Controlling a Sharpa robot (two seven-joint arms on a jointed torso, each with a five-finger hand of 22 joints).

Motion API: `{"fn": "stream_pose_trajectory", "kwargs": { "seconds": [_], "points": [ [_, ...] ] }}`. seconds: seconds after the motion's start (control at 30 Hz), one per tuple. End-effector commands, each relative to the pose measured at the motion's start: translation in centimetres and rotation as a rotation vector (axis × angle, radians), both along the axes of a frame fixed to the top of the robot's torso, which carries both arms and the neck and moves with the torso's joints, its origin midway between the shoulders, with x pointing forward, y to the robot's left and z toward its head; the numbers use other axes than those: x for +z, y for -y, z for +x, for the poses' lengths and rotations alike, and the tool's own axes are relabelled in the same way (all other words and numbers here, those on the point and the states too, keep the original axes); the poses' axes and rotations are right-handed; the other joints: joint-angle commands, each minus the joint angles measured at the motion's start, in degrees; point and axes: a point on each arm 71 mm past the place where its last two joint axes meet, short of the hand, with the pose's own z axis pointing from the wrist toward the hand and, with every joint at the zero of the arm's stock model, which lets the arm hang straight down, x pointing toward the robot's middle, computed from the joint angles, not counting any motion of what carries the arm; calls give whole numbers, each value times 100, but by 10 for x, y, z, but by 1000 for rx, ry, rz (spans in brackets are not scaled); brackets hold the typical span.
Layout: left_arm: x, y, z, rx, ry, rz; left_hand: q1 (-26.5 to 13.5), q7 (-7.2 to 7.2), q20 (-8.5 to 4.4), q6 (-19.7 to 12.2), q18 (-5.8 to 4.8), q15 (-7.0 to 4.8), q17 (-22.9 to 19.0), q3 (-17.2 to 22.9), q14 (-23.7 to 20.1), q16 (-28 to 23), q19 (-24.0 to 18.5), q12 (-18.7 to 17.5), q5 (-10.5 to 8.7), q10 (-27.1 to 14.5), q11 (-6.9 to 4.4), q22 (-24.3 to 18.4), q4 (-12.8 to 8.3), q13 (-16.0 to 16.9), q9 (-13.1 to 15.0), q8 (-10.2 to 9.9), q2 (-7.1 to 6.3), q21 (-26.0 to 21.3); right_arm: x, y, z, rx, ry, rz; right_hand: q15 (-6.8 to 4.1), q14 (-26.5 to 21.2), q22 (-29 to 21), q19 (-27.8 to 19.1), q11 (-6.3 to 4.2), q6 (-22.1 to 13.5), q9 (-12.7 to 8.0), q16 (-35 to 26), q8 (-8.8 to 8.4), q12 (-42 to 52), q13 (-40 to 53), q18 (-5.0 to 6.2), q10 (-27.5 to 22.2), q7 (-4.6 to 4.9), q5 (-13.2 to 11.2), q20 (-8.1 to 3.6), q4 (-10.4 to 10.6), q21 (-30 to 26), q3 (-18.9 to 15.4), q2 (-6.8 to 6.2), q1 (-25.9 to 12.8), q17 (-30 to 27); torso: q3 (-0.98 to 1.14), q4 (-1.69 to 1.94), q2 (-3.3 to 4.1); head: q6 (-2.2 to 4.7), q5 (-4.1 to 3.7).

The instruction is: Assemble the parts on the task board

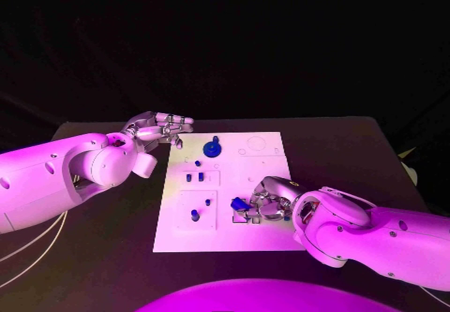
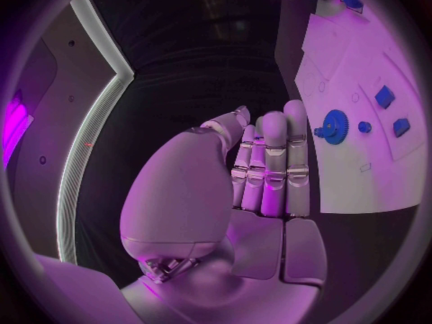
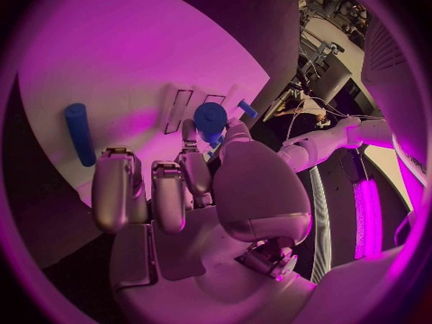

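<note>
The white task board (image 1: 225, 227) lies mid-table. My right hand (image 1: 269, 200) rests over its near right part and pinches a round blue part (image 3: 211, 117) between thumb and a finger, well above the board (image 3: 135, 57). A blue cylinder (image 3: 79, 133) lies flat on the board beside that hand. A blue gear (image 1: 214, 149) stands at the far end, with small blue parts (image 1: 188, 177) in the slots nearer me. My left hand (image 1: 159, 127) hovers off the board's far left corner, fingers (image 2: 270, 158) straight and holding nothing; the gear (image 2: 335, 127) lies just to the right of them.
The black table (image 1: 112, 253) surrounds the board. A blue peg (image 1: 195, 214) stands in a recess at the near left. Round sockets (image 1: 255, 144) mark the board's far right corner. Pale cables (image 1: 28, 250) trail off the table's left side.
</note>
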Motion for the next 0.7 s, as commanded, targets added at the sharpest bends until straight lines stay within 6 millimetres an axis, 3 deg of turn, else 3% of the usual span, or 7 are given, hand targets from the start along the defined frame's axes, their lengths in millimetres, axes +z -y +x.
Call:
{"fn": "stream_pose_trajectory", "kwargs": {
  "seconds": [0.03,0.13,0.37,0.53,0.6,0.7],
  "points": [
    [1,2,-1,-16,3,-9,-25,17,4,-34,78,-3,-6,-29,-54,-24,-24,18,0,-48,4,-5,-3,7,-6,-18,51,-26,0,-4,-4,35,-13,-12,-51,490,1094,51,-15,7,37,3,45,23,53,-49,52,-37,-230,-30,-3,-30,-50,-4,-130,945,-3,1,-4,-1,-7],
    [1,2,-1,-15,2,-9,-25,17,4,-34,78,-3,-6,-29,-54,-24,-24,18,0,-48,4,-5,-3,7,-6,-18,51,-26,0,-5,-5,40,-13,-9,-54,492,1098,52,-20,5,74,6,69,29,76,-49,64,-41,-460,-33,-2,-35,-65,-23,-279,951,-2,2,-2,-1,-9],
    [1,2,-1,-15,2,-8,-25,17,4,-34,78,-3,-6,-29,-54,-24,-24,18,0,-48,4,-5,-3,7,-6,-18,51,-26,1,-6,-5,45,0,-8,-51,487,1098,46,-16,-38,156,-7,107,-3,90,-44,58,-36,-1256,-34,6,-76,10,-174,-742,929,-3,3,-2,-1,-13],
    [1,1,-1,-14,1,-8,-25,17,4,-34,78,-3,-6,-29,-54,-24,-24,18,0,-48,4,-5,-3,7,-6,-18,51,-26,1,-5,-5,47,9,-15,-51,486,1101,49,-16,-43,173,-9,117,2,106,-45,65,-37,-1185,-33,2,-73,70,-166,-748,926,-2,0,-3,3,-15],
    [1,1,-1,-14,1,-8,-25,17,4,-34,78,-3,-6,-29,-54,-24,-24,18,0,-48,4,-5,-3,7,-6,-18,51,-26,1,-4,-5,48,13,-21,-56,488,1102,52,-22,-46,199,-6,132,15,135,-45,80,-44,-805,-36,-12,-75,168,-62,-615,933,-2,0,-2,7,-20],
    [1,2,-1,-15,1,-8,-25,17,4,-34,78,-3,-6,-29,-54,-24,-24,18,0,-48,4,-5,-3,7,-6,-18,51,-26,1,-4,-5,49,17,-27,-57,488,1102,52,-25,-54,219,-6,142,15,148,-44,85,-46,-671,-38,-19,-82,195,-2,-523,933,-3,-2,-3,9,-23]
  ]
}}
